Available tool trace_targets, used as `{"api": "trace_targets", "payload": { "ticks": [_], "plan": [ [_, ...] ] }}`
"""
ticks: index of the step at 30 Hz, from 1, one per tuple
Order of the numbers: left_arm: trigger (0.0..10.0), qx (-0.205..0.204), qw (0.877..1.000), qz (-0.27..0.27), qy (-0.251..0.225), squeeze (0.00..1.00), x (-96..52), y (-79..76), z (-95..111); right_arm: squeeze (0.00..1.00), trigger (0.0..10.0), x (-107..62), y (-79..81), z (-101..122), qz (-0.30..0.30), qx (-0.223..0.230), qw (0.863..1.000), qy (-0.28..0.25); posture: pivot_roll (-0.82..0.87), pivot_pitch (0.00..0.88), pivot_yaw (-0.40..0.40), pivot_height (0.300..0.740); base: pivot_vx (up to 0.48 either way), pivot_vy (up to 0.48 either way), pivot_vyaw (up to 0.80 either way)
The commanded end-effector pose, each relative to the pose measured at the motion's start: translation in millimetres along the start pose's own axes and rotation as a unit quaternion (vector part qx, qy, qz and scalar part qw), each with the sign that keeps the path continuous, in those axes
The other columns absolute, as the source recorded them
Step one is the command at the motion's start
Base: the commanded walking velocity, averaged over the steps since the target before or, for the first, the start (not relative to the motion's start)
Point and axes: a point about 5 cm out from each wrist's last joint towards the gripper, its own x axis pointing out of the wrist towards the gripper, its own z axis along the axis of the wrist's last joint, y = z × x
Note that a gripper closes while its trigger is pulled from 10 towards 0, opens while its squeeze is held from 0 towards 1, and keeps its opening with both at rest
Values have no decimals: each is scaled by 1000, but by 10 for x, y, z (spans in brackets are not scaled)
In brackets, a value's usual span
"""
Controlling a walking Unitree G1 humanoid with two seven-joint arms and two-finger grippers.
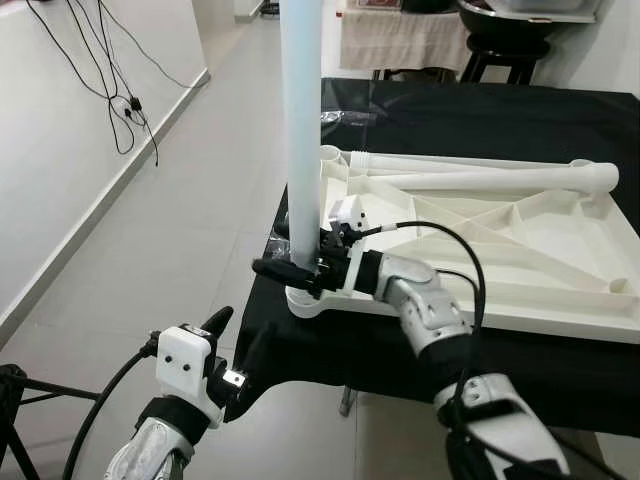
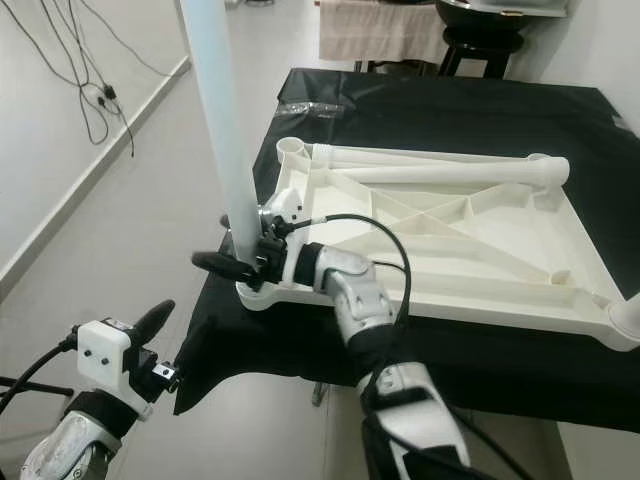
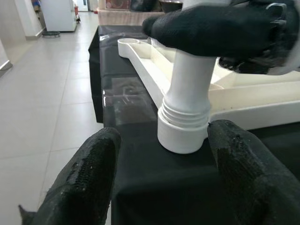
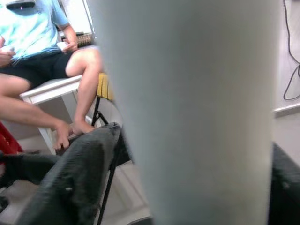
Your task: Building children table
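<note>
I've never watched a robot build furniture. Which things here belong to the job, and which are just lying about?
Job:
- upright leg, held by right gripper
- upturned tabletop
- two loose legs lying on it
- left gripper, open, beside the table edge

Lying about:
- wall cables
- stool
- seated person

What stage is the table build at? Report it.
Done: the tabletop lies upside down on the black cloth. In hand: the right pincer grips an upright leg standing in its corner socket. Left: two legs lie loose on the tabletop; the left pincer waits open.
</note>
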Motion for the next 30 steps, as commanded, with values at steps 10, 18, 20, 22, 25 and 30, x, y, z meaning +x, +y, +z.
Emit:
{"api": "trace_targets", "payload": {
  "ticks": [10, 18, 20, 22, 25, 30],
  "plan": [
    [10000, -3, 1000, -3, 4, 0, 6, -9, -40, 0, 0, 30, -146, 128, 12, -23, 999, 21, 41, 68, -6, 740, 0, 0, 0],
    [10000, -4, 1000, -3, 2, 0, -13, -20, -24, 0, 0, -97, -98, -249, -164, -56, 982, 76, 39, 80, -24, 740, 0, 0, 0],
    [10000, -4, 1000, -4, 2, 0, -18, -20, -23, 0, 0, -100, -111, -312, -242, -65, 965, 78, 39, 80, -24, 740, 0, 0, 0],
    [10000, -2, 1000, -1, 2, 0, -26, 8, -9, 0, 0, -35, 282, -532, -335, -41, 939, 69, 27, 98, 3, 740, 0, 0, 0],
    [10000, -2, 1000, -2, 2, 0, -19, 26, -7, 0, 0, -2, 388, -535, -334, -34, 940, 64, 23, 82, 1, 740, 0, 0, 0],
    [10000, -3, 1000, -3, 3, 0, -6, 45, -15, 0, 0, 67, 251, -466, -304, -46, 949, 72, 25, 82, -3, 740, 0, 0, 0]
  ]
}}
